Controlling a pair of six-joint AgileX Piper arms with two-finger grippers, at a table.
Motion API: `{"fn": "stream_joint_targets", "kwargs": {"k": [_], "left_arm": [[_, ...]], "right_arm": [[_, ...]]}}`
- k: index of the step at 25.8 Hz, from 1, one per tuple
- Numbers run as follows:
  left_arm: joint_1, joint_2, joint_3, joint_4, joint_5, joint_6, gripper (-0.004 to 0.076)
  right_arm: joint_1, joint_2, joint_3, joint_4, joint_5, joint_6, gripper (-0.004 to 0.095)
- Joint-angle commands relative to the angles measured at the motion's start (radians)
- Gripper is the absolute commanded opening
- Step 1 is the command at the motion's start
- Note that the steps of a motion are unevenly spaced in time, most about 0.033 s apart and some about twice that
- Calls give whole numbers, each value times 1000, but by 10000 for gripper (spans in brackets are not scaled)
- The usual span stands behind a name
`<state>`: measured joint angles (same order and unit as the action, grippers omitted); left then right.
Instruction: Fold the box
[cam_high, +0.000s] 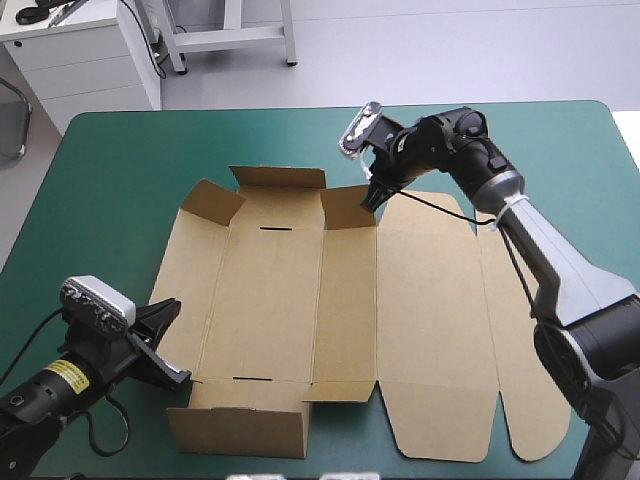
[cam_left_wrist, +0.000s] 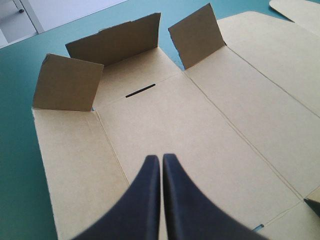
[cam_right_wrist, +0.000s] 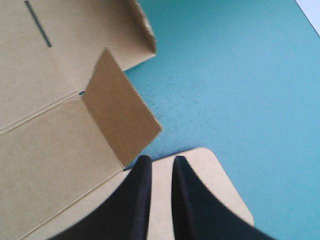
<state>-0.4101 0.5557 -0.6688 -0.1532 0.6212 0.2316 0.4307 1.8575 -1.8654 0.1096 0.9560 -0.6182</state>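
The brown box (cam_high: 300, 300) lies spread on the teal-green cover. Its far wall (cam_high: 278, 178), both far corner flaps and the near wall (cam_high: 240, 430) stand raised, and the lid (cam_high: 450, 330) lies flat to the right. My right gripper (cam_high: 372, 200) hovers at the far edge, fingers all but together, just beside the raised right corner flap (cam_right_wrist: 122, 112) and over the lid's rounded corner (cam_right_wrist: 200, 170). My left gripper (cam_high: 165, 340) is at the box's near left side. It is shut (cam_left_wrist: 161, 161) over the flat left panel (cam_left_wrist: 80, 160), with nothing seen between its fingers.
Bare teal-green cover (cam_high: 130, 170) surrounds the box on the left and along the far side (cam_right_wrist: 240, 75). The box's near wall stands close to the table's front edge. The slot (cam_left_wrist: 140, 90) in the base lies ahead of my left gripper.
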Motion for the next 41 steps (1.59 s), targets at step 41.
{"fn": "stream_joint_targets", "kwargs": {"k": [41], "left_arm": [[0, 527, -593, 170, 361, -35, -6]], "right_arm": [[-414, -1037, 969, 113, 75, 307, -19]]}}
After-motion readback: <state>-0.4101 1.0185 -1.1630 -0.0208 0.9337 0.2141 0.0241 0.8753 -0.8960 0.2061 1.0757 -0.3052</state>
